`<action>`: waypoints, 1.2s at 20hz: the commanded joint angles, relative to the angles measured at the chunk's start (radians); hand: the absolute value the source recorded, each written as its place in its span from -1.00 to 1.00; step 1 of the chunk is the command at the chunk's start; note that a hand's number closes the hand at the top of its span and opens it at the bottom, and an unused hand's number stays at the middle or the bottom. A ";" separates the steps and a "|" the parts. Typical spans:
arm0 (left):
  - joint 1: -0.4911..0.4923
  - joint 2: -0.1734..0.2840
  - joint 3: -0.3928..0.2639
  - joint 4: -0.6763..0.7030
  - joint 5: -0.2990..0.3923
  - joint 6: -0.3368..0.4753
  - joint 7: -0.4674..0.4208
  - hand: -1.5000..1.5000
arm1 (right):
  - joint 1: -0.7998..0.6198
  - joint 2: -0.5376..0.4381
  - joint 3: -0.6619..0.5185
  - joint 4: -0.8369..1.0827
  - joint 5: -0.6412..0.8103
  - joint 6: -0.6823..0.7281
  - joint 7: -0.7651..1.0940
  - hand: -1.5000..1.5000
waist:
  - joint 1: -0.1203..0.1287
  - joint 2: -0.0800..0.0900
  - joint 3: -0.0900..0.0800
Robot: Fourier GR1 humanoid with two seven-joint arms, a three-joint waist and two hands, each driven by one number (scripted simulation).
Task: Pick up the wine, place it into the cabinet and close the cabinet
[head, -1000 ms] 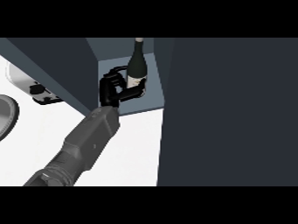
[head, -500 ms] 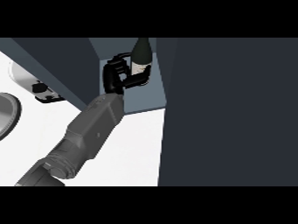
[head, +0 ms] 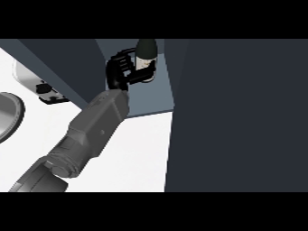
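Dark wine bottle (head: 146, 53), top cut off, gripped by left hand (head: 121, 72).

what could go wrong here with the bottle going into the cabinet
The hand is curled round the wine bottle deep inside the cabinet; letting go while it is tilted could topple it. The forearm lies across the cabinet's opening, so pulling back could knock the bottle or the dark door panel. Whether the bottle's base rests on the shelf is hidden.
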 commanded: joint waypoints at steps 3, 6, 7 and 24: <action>-0.019 -0.001 0.015 0.042 0.002 0.006 0.007 1.00 | 0.041 -0.001 -0.009 -0.038 -0.022 0.005 0.011 -1.00 | 0.015 -0.002 0.000; -0.065 0.042 -0.047 0.087 -0.063 0.066 0.023 1.00 | 0.013 -0.002 0.000 -0.023 -0.029 0.012 0.003 -1.00 | 0.004 0.003 0.001; -0.050 0.037 -0.065 0.099 -0.083 0.075 0.004 1.00 | 0.006 -0.003 -0.006 -0.026 -0.018 0.008 -0.003 -1.00 | 0.005 0.004 0.001; 0.030 0.112 -0.186 0.101 -0.213 0.271 0.057 1.00 | -0.001 0.005 0.012 -0.011 -0.027 0.024 -0.016 -1.00 | -0.012 0.026 -0.002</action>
